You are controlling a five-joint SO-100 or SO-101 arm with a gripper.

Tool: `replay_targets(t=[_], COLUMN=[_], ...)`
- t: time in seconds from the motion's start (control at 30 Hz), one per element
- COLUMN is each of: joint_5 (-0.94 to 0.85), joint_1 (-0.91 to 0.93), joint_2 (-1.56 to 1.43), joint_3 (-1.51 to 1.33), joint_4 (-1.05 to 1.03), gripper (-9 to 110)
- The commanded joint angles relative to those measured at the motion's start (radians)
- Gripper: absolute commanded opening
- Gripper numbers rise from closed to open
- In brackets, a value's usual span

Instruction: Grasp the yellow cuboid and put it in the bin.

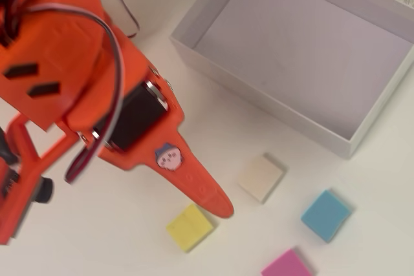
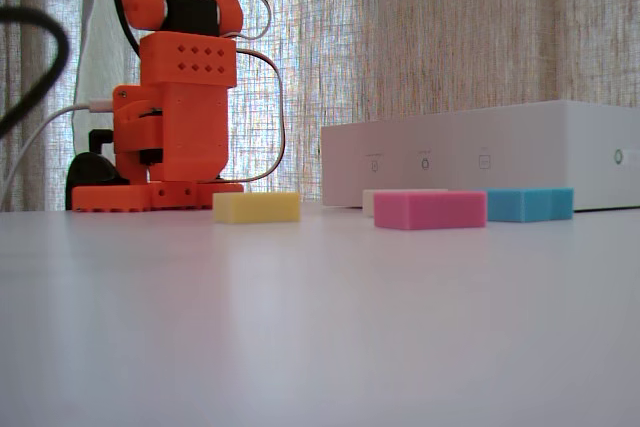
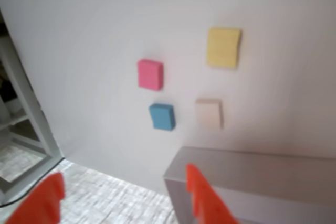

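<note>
The yellow cuboid (image 1: 189, 227) lies flat on the white table, apart from the other blocks; it also shows in the fixed view (image 2: 257, 208) and the wrist view (image 3: 223, 47). The bin (image 1: 259, 98) is a white shallow box at the upper right of the overhead view, with nothing in it where its floor shows; its side wall shows in the fixed view (image 2: 470, 162) and a corner in the wrist view (image 3: 247, 169). My orange gripper (image 3: 121, 203) is open and empty, held high above the table. In the overhead view one finger's tip (image 1: 220, 208) overlaps the cuboid's upper right corner.
A cream block (image 1: 261, 178), a blue block (image 1: 325, 215) and a pink block (image 1: 286, 265) lie to the right of the cuboid in the overhead view. The arm's base (image 2: 165, 147) stands at the left of the fixed view. A curtain hangs behind.
</note>
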State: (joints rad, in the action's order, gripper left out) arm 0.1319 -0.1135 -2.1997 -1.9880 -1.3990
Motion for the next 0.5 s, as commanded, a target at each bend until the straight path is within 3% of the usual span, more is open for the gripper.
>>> replay_targets(t=[0.0, 0.47], joint_5=[-0.034, -0.098], joint_1=[0.037, 0.149], joint_2=[0.009, 0.138], joint_3=[-0.074, -0.216], joint_4=[0.094, 0.143], gripper=[31, 31])
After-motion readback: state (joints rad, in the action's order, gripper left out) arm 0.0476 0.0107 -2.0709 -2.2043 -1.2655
